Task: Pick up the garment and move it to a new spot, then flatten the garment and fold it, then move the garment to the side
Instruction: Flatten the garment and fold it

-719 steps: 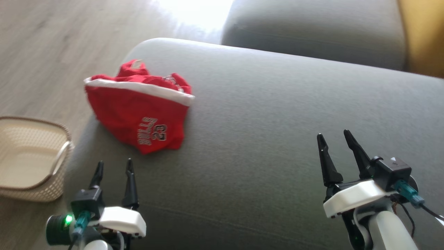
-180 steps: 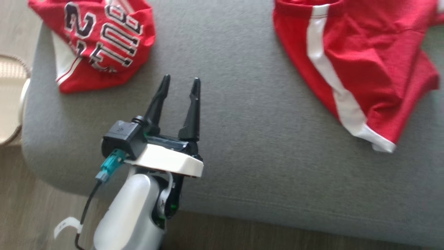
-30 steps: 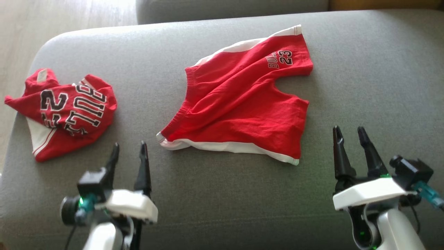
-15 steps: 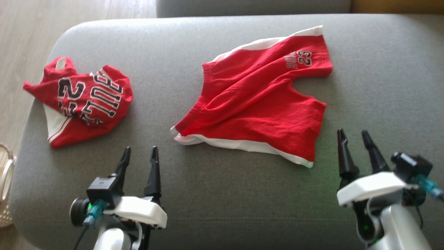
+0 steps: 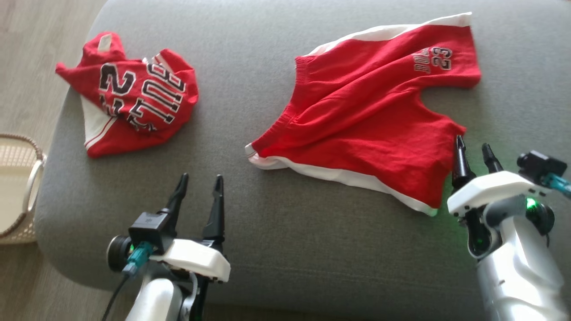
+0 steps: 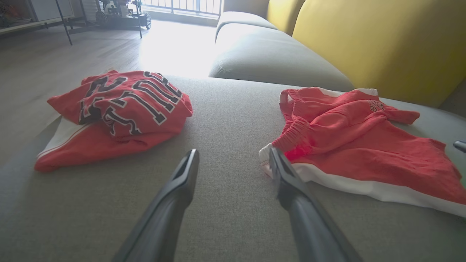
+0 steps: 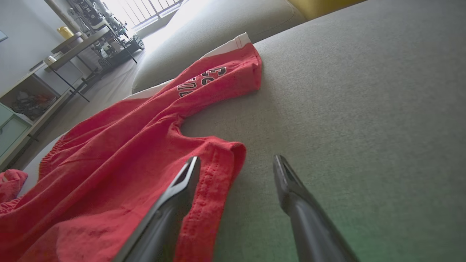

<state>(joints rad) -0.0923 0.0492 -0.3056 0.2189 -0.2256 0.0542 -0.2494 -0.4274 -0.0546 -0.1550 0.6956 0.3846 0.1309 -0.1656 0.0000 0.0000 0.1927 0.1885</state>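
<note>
Shorts [image 5: 366,120] lie spread on cushion [image 5: 267,249]; right gripper [image 5: 472,142], released, at leg hem, possibly touching; left gripper [image 5: 201,177] released, empty.

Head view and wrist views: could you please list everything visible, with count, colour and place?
shorts: 1, red with white stripes, spread on the cushion's right part
jersey: 1, red with black-and-white lettering, crumpled at the cushion's left end
basket: 1, cream, on the floor left of the cushion
sofa cushion: 1, grey, under both garments
backrest: 1, yellow, behind the cushion
floor: 1, pale wood, left of the sofa
left pincer: 1, dark, open, over bare cushion
right pincer: 1, dark, open, at the shorts' near leg hem
</note>
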